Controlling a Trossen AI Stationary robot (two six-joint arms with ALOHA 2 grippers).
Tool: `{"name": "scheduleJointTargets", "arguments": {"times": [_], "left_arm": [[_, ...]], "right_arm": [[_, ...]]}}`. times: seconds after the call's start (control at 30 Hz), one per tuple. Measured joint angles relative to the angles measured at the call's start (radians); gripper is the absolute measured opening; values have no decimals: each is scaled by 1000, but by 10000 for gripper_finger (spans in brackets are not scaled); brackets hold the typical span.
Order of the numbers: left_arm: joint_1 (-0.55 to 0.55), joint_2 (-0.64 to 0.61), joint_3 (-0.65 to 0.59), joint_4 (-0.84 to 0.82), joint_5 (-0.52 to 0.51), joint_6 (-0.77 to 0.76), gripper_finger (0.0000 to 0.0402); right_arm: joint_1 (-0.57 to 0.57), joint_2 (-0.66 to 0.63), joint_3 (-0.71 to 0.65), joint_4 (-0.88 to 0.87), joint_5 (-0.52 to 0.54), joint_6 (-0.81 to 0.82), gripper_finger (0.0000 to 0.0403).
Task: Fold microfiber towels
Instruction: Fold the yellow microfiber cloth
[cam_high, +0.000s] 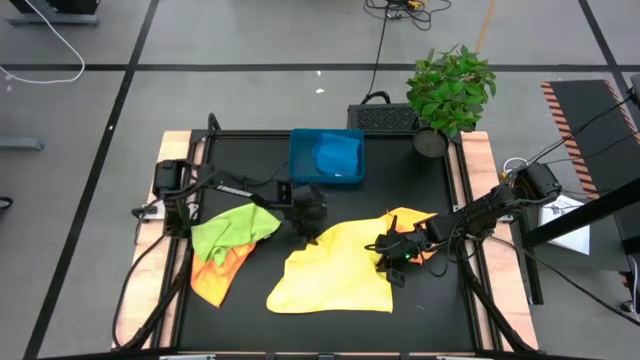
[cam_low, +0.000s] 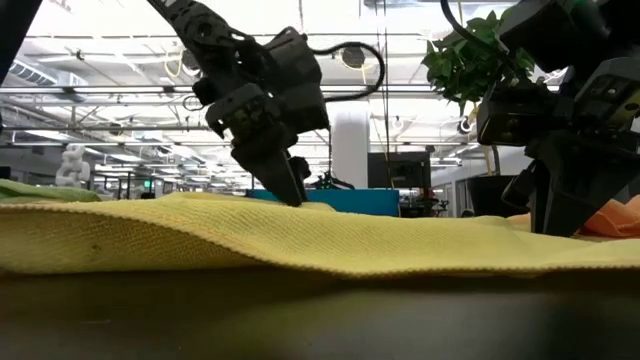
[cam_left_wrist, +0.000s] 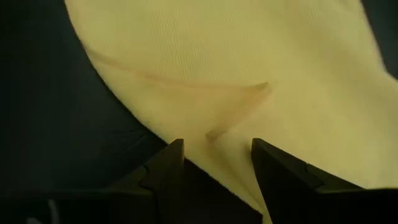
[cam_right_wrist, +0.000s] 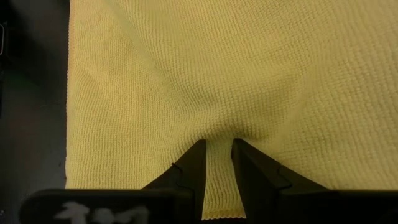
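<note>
A yellow towel lies spread and rumpled on the black table. My left gripper is open, low over the towel's far left corner; its fingers stand on either side of a small raised fold at the towel's edge. My right gripper is shut on the towel's right edge. A lime green towel lies bunched on an orange towel at the left. Another orange cloth shows under my right arm. My left gripper's fingertips reach down to the yellow towel's far left edge, but I cannot tell whether they touch it. My right gripper pinches a narrow ridge of the yellow towel between its two fingers, close to the towel's right edge. It comes from above, slanting in from the table's right. Creases run out from the pinch, and the towel stays on the table.
A rigid blue tray with a blue cloth in it stands at the table's far edge. A potted plant stands at the far right corner. Bare black table shows along the near edge.
</note>
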Motion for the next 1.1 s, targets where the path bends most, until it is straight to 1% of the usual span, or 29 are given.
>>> {"name": "scheduleJointTargets", "arguments": {"times": [0.1, 0.13, 0.23, 0.3, 0.37, 0.53, 0.63, 0.7, 0.97, 1.1], "left_arm": [[19, 0, 0, 6, 82, -19, 191], [23, 0, 0, 6, 92, -24, 191], [16, 0, 0, -6, 81, -21, 190], [-3, 0, 0, -3, 79, 0, 180], [-25, 0, 0, -3, 79, 19, 156], [-51, 0, 0, -34, 77, 29, 76], [-67, 0, 0, -36, 73, 67, 30], [-78, 0, 0, -36, 71, 88, 9], [-121, -19, 62, -89, -54, 116, 4], [-164, -98, 72, -139, -167, 151, 3]], "right_arm": [[0, 0, 0, 2, 0, 4, 75], [0, 0, 0, 2, 0, 7, 75], [0, 0, 0, 3, 0, 7, 75], [0, 0, 0, 4, 0, 7, 75], [0, 0, 0, 4, 0, 7, 75], [0, 0, 0, 5, 0, 11, 75], [0, 0, 0, 5, 0, 12, 75], [0, 0, 0, 5, 0, 12, 75], [1, 0, 0, 5, 17, -16, 75], [3, 0, 0, 5, 9, -11, 75]]}}
